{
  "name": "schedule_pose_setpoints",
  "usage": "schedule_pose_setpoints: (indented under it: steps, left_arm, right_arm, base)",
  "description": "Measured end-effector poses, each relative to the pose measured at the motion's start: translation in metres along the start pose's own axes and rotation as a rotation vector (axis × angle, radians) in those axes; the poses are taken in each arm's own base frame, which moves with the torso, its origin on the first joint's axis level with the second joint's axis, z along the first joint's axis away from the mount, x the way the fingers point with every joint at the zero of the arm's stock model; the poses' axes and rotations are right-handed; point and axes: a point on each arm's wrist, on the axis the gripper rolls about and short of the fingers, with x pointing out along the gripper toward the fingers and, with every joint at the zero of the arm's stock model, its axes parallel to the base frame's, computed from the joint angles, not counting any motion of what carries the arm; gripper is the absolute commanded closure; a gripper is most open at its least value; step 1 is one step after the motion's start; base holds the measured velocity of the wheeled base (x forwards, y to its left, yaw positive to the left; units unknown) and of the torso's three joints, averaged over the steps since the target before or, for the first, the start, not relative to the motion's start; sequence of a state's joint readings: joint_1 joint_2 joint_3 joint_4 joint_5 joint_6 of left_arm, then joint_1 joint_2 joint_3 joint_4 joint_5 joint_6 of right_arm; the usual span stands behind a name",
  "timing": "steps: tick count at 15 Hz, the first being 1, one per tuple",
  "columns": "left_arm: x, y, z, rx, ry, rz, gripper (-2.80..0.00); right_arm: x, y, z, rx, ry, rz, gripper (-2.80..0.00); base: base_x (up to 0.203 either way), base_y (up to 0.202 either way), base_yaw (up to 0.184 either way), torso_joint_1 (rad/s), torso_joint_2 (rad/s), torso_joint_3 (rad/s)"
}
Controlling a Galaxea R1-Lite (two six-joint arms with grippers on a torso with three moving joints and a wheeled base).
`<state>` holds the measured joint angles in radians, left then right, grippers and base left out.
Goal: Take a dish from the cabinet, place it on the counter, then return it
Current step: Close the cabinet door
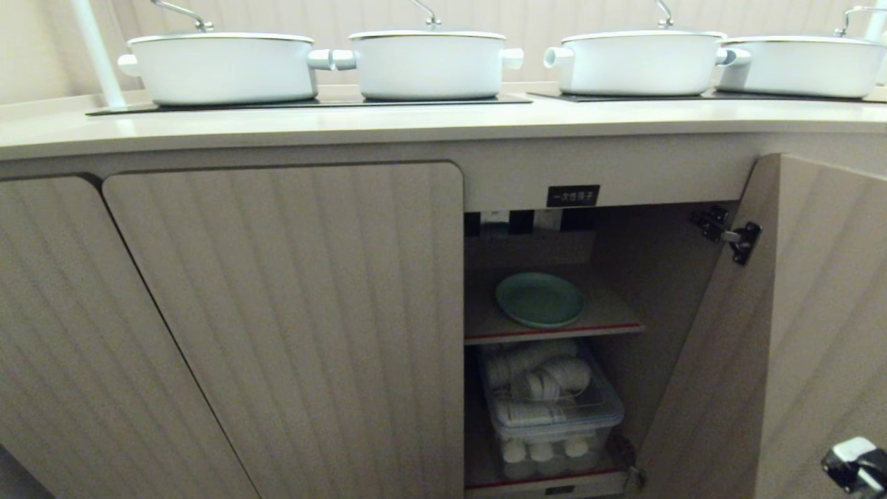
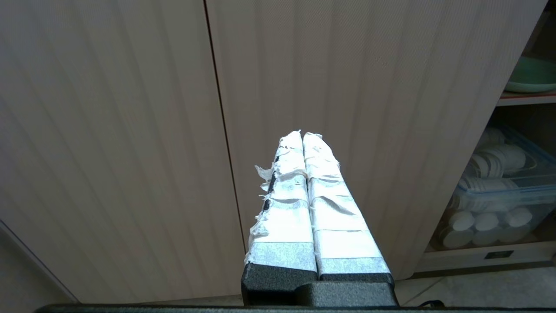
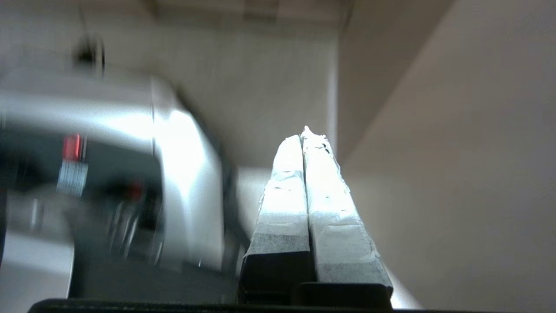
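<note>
Mint-green dish [image 1: 539, 299] lay flat on the upper wooden shelf [image 1: 610, 320] inside the cabinet [image 1: 291, 312], right door [image 1: 818, 312] swung open; clear tub [image 1: 554, 416] of white rolls sat on the shelf below, at 6 o'clock from the dish; four white pots [image 1: 429, 62] stood on the table [image 1: 416, 121]; left gripper [image 2: 302, 135] clenched, empty, facing the closed doors; right gripper [image 3: 304, 134] clenched, empty, well apart from the dish.
</note>
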<state>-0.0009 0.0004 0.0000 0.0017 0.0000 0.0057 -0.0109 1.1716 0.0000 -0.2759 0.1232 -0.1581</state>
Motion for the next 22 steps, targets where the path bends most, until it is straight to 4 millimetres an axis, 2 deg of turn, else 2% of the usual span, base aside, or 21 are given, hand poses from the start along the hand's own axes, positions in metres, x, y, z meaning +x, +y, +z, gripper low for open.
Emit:
schedule_pose_setpoints:
  steps: [3, 7, 10, 18, 22]
  left_arm:
    - [0.0, 0.0, 0.0, 0.0, 0.0, 0.0, 0.0]
    - [0.0, 0.0, 0.0, 0.0, 0.0, 0.0, 0.0]
    - [0.0, 0.0, 0.0, 0.0, 0.0, 0.0, 0.0]
    - [0.0, 0.0, 0.0, 0.0, 0.0, 0.0, 0.0]
    - [0.0, 0.0, 0.0, 0.0, 0.0, 0.0, 0.0]
  right_arm:
    - [-0.01, 0.004, -0.017, 0.024, 0.059, 0.009, 0.0]
    - [-0.021, 0.007, -0.019, -0.001, -0.042, -0.005, 0.0]
    - [-0.032, 0.009, -0.029, -0.016, -0.109, -0.047, 0.0]
    - [-0.061, 0.015, -0.052, -0.063, -0.515, -0.079, 0.0]
    - [-0.066, 0.016, -0.059, -0.008, -0.625, -0.156, 0.0]
  base:
    - [0.0, 0.0, 0.0, 0.0, 0.0, 0.0]
    - [0.0, 0.0, 0.0, 0.0, 0.0, 0.0]
    - [0.0, 0.0, 0.0, 0.0, 0.0, 0.0]
    - [0.0, 0.0, 0.0, 0.0, 0.0, 0.0]
    - [0.0, 0.0, 0.0, 0.0, 0.0, 0.0]
